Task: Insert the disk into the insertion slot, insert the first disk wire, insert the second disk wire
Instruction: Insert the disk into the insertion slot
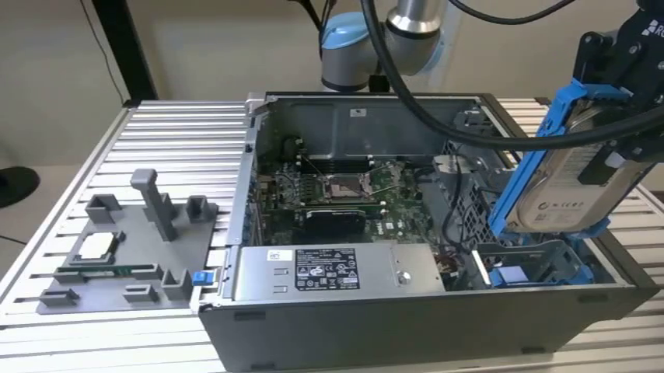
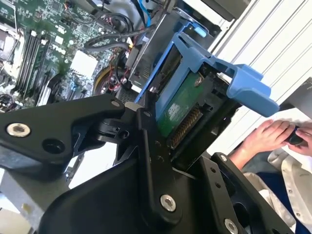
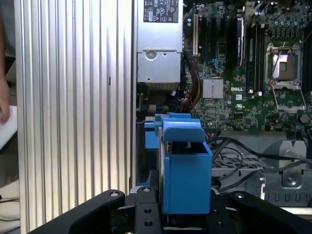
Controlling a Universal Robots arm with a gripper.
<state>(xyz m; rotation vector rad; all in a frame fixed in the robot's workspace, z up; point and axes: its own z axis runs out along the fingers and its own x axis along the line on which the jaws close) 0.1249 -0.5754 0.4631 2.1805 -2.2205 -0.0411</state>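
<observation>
The disk (image 1: 576, 190), silver-grey with a white label in a bright blue carrier (image 1: 539, 148), hangs tilted on edge above the open computer case's right end in the exterior view. My black gripper (image 1: 614, 132) is shut on it from above. In the second wrist view the disk's green circuit side (image 2: 178, 105) sits between the black fingers (image 2: 146, 141). The first wrist view has the blue carrier (image 3: 185, 170) end-on. The insertion slot (image 1: 531, 268), a grey bay with blue rails, lies just below the disk. Loose cables (image 2: 109, 39) lie beside it; I cannot tell which are the disk wires.
Inside the case are the motherboard (image 1: 343, 194), a labelled grey power-supply box (image 1: 311, 273) and a perforated grey cage (image 1: 467, 206). A grey fixture tray (image 1: 124, 249) stands on the ribbed table (image 1: 176, 140) at the exterior view's left. A person's hands (image 2: 268, 136) rest beyond the case.
</observation>
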